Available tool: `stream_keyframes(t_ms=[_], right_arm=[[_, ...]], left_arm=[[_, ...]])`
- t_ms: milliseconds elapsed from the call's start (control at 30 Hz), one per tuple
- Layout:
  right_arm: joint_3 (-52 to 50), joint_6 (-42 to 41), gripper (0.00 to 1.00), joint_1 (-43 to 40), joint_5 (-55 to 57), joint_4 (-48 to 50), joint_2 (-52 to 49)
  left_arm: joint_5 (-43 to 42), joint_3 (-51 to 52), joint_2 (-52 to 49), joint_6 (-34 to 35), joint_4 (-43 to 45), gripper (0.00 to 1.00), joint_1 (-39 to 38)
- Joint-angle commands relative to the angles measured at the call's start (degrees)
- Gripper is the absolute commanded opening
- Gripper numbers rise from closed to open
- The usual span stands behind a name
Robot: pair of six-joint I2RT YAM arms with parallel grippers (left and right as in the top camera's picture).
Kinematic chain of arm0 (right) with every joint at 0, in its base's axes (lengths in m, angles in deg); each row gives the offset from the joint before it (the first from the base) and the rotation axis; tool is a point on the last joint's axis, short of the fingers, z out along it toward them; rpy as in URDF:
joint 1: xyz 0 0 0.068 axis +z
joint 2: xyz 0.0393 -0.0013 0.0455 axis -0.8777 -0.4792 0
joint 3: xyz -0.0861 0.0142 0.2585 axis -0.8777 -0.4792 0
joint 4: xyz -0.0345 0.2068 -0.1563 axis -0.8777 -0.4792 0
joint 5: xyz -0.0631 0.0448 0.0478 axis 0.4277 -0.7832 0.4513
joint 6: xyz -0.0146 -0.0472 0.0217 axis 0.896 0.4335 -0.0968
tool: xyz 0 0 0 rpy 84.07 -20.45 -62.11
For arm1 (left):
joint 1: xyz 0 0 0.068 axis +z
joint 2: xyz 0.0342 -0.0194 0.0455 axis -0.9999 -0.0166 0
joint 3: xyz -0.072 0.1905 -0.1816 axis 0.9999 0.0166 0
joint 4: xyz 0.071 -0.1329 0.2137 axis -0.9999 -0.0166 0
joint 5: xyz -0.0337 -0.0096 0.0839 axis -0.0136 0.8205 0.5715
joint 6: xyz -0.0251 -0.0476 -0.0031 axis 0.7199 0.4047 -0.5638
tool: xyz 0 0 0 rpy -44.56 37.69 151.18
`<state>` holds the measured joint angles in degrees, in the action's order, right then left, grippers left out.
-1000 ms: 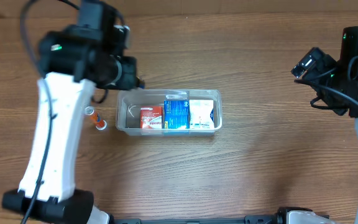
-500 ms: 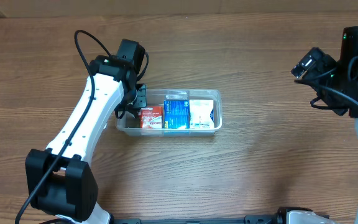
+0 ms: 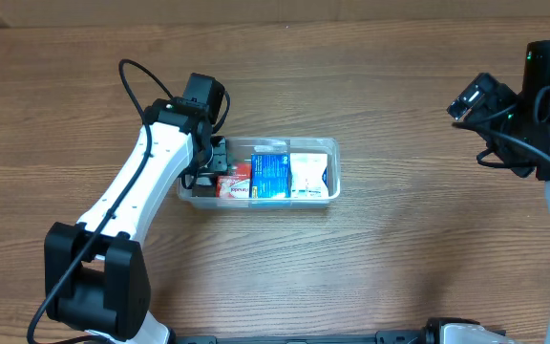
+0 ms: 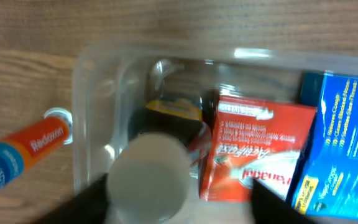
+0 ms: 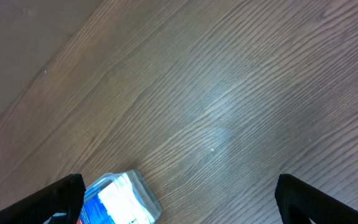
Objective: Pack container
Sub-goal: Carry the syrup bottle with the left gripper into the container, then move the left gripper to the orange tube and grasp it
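Note:
The clear container (image 3: 328, 146) sits mid-table, holding a red box (image 3: 240, 184), a blue box (image 3: 269, 175) and a white box (image 3: 309, 175). My left gripper (image 3: 214, 161) hangs over its left end. In the left wrist view the container's wall (image 4: 82, 106) frames a dark bottle with a white cap (image 4: 146, 173), beside the red box (image 4: 253, 152). The left gripper (image 4: 176, 208) is open: its fingers stand wider than the cap. My right gripper (image 5: 179, 211) is open over bare wood at the far right (image 3: 470, 101), holding nothing.
An orange tube (image 4: 23, 152) lies on the wood just outside the container's left wall; my left arm hides it in the overhead view. The container's right end (image 5: 120, 199) shows at the lower left of the right wrist view.
My left arm swung in over the container's left end and came down. Its jaws, shut nearly two seconds ago, now stand open around the bottle. The right arm has not moved.

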<state>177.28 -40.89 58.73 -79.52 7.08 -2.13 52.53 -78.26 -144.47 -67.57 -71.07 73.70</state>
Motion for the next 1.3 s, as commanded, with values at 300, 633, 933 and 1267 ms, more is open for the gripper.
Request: stream_keyframes(t_ms=[300, 633, 933, 1267], right_arm=[[0.5, 0.4, 1.00, -0.2, 0.0, 0.2, 0.0], [0.5, 0.4, 1.00, -0.2, 0.0, 0.3, 0.0], [0.5, 0.4, 1.00, -0.2, 0.0, 0.3, 0.0], [0.5, 0.4, 1.00, -0.2, 0.0, 0.3, 0.0]], left_arm=[[4.6, -36.0, 5.8, 0.2, -33.1, 1.00, 11.3], [-11.9, -8.4, 5.7, -13.4, -20.1, 0.78, 26.6], [-9.4, 2.8, 5.7, -14.8, -6.1, 0.61, 26.6], [-10.1, 4.4, 5.7, -15.3, -0.9, 0.06, 26.6]])
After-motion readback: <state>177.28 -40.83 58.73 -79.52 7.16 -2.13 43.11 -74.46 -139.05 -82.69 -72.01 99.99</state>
